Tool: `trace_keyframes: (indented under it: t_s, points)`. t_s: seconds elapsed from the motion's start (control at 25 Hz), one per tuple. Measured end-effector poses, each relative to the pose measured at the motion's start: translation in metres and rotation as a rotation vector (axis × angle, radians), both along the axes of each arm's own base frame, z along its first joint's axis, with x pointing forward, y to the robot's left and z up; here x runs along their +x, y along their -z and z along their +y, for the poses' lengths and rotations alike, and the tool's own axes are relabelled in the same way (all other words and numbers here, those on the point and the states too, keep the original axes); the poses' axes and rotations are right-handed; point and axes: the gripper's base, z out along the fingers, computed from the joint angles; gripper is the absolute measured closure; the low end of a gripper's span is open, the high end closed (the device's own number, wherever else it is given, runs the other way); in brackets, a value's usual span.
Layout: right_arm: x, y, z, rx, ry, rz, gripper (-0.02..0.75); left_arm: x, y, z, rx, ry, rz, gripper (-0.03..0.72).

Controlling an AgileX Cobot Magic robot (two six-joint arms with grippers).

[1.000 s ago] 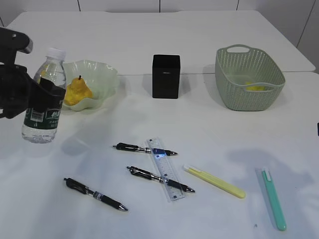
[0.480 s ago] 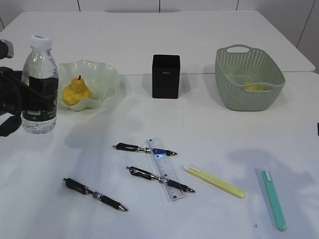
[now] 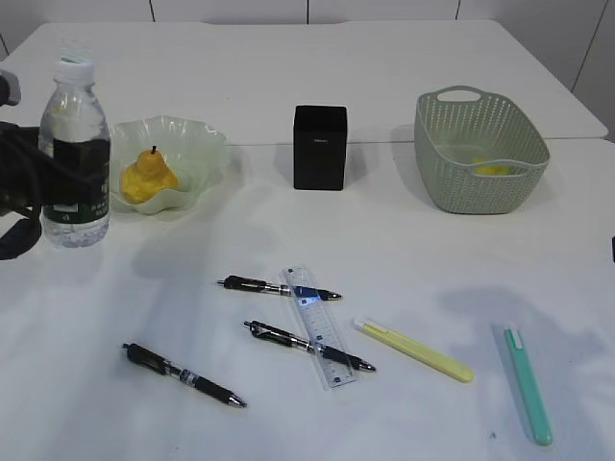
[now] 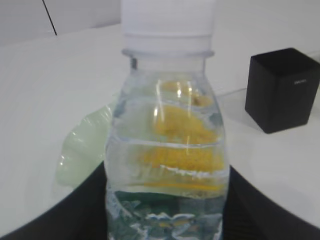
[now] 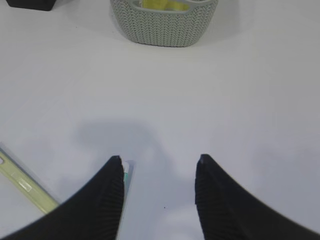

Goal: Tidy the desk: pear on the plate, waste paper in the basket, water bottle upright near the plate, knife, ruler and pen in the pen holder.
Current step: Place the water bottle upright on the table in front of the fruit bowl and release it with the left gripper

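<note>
Clear glossy plastic water bottle [image 3: 73,154], translucent glassy plate [image 3: 197,144], matt black pen holder [image 3: 320,147], woven-look plastic basket [image 3: 452,173]

Exterior slants down; wrists close, sharing pen holder [image 3: 320,147], basket [image 5: 165,22].

Three black pens [image 3: 279,285], one ruler [image 3: 318,327], one bottle [image 3: 75,154], one basket [image 3: 480,154]

Only a backdrop: pale wall [image 3: 384,9] along the top of the exterior view, split into panels by thin dark vertical seams [image 3: 308,10]. Far right, a grey strip [image 3: 601,67], floor or wall, hard to tell. In the left wrist view, the same pale wall [image 4: 25,20], crossed by one slanting dark seam [image 4: 49,17].
</note>
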Motion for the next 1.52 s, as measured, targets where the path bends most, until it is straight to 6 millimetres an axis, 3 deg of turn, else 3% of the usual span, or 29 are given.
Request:
trace_keyframes:
  t_s: [0.2,0.56,0.88,1.52]
  points:
    - [0.000,0.000,0.000,0.000,0.000,0.000,0.387,0.006,-0.003,-0.001,-0.020,-0.007,-0.118,0.300]
    - [0.000,0.000,0.000,-0.006,-0.003,0.000,0.386,0.008,0.015,0.000,-0.105,-0.027,-0.227,0.300]
    - [0.000,0.000,0.000,-0.008,-0.003,0.000,0.387,0.007,0.052,0.000,-0.144,-0.040,-0.112,0.300]
    - [0.000,0.000,0.000,-0.008,-0.003,0.000,0.387,0.017,0.085,-0.006,-0.112,-0.002,-0.026,0.301]
